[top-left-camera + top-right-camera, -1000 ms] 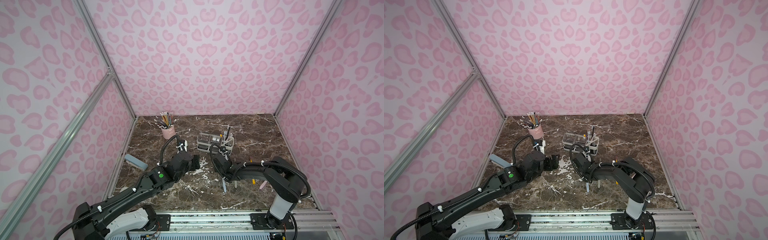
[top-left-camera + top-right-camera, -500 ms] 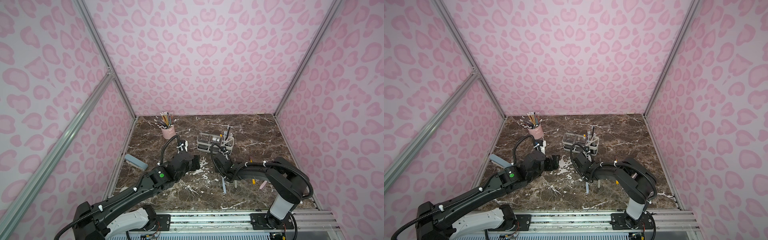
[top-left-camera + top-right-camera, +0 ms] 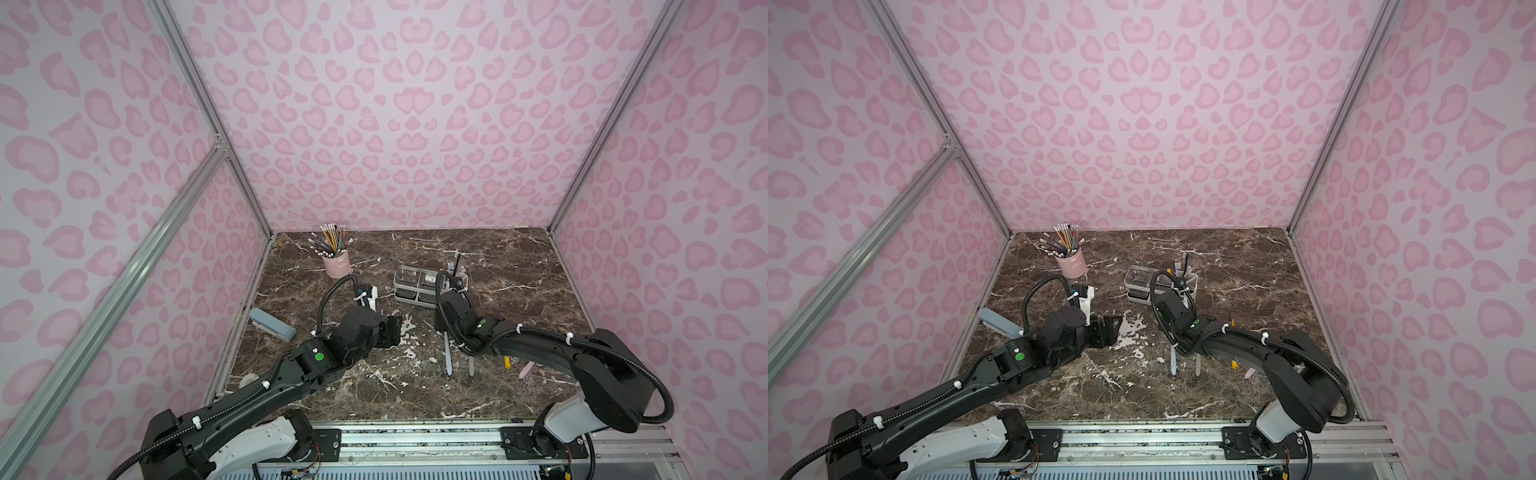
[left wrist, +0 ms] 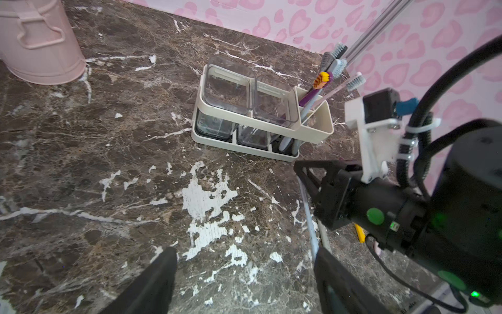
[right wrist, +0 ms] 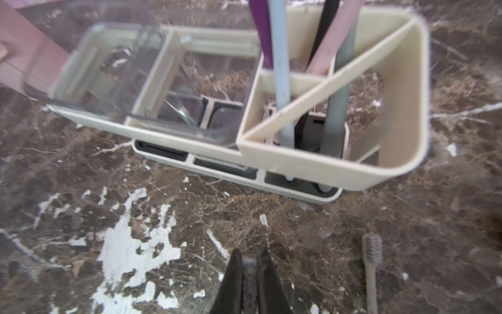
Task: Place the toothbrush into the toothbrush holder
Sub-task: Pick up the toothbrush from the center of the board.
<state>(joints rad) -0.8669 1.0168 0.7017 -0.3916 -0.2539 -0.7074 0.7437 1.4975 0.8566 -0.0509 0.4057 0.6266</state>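
Nearest the base, the light blue toothbrush (image 3: 448,358) runs out from under the right arm toward the front of the marble table (image 3: 374,395); the right gripper (image 5: 250,255) is clenched on its far end, seen in the right wrist view as a bluish sliver pinched between the black jaws; whether its near end rests on the table I cannot tell. Just beside it lies a grey toothbrush (image 3: 471,366); further to the robot's right lie a yellow piece (image 3: 507,362) and a pink handle (image 3: 526,369), both partly hidden by the arm. The left gripper (image 4: 244,250) hangs over bare table with its jaws spread wide, holding nothing.

Beyond the right gripper, and apart from it, stands the toothbrush holder (image 3: 415,291); several brushes are already upright in its divided end. By my reading the grasp is made and the lift under way, and the carry and drop into a slot are left; the loose brushes may follow. Farthest back stands the pink pencil cup (image 3: 336,264), well apart from the holder.

Only the right wrist view shows the holder's diagonal partition and the free section at its end; only the left wrist view shows the stored bristle heads and the held handle trailing from the jaws; the top views and the left wrist view show the yellow piece.
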